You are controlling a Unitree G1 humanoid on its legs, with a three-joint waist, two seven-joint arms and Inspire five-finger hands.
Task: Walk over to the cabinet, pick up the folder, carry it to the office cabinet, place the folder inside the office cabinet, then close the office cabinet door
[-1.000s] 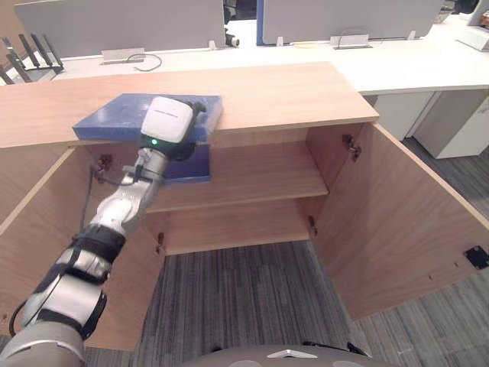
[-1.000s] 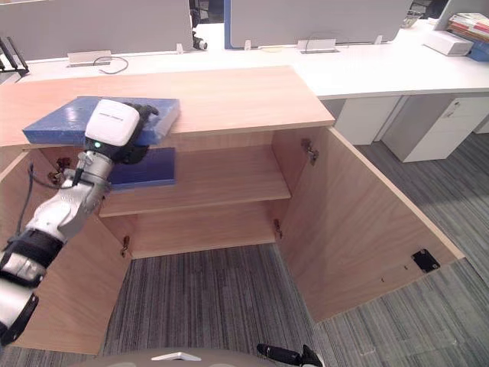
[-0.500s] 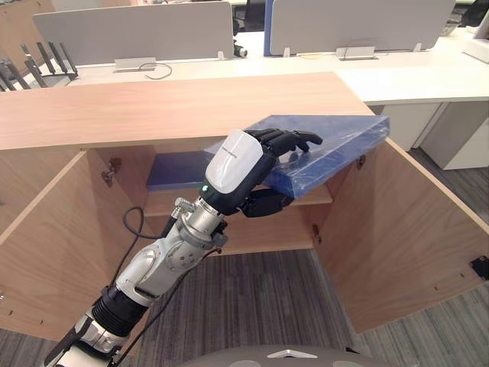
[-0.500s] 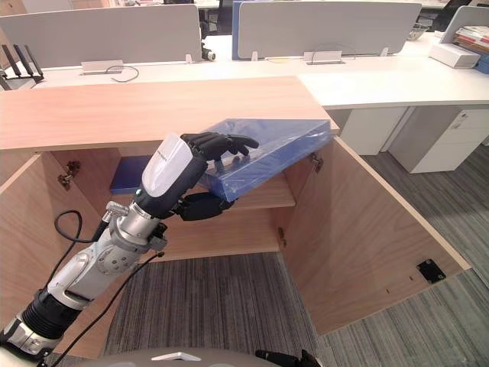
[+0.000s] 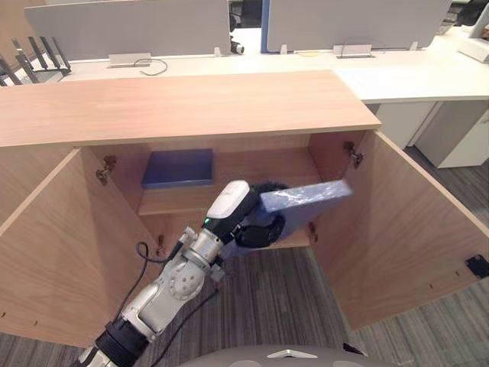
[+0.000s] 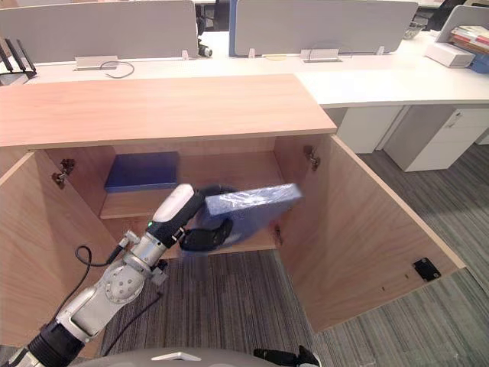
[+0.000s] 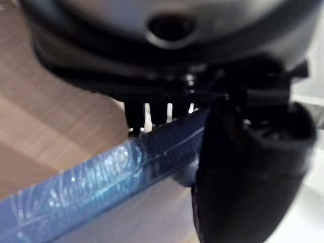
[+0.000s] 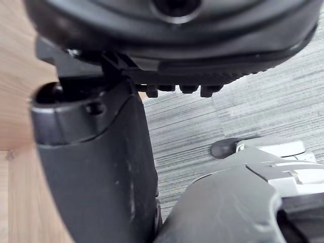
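Folder (image 5: 306, 200): you will find it blurred (edges indistinct), and it covers part of the left hand (image 5: 233, 210) gripping it.

Blue folder (image 5: 306, 202) tilted (plastic-wrapped) before open cabinet (image 5: 191, 107).

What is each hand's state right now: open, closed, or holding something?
Left hand: closed on the blue folder.
Right hand: open, holding nothing.
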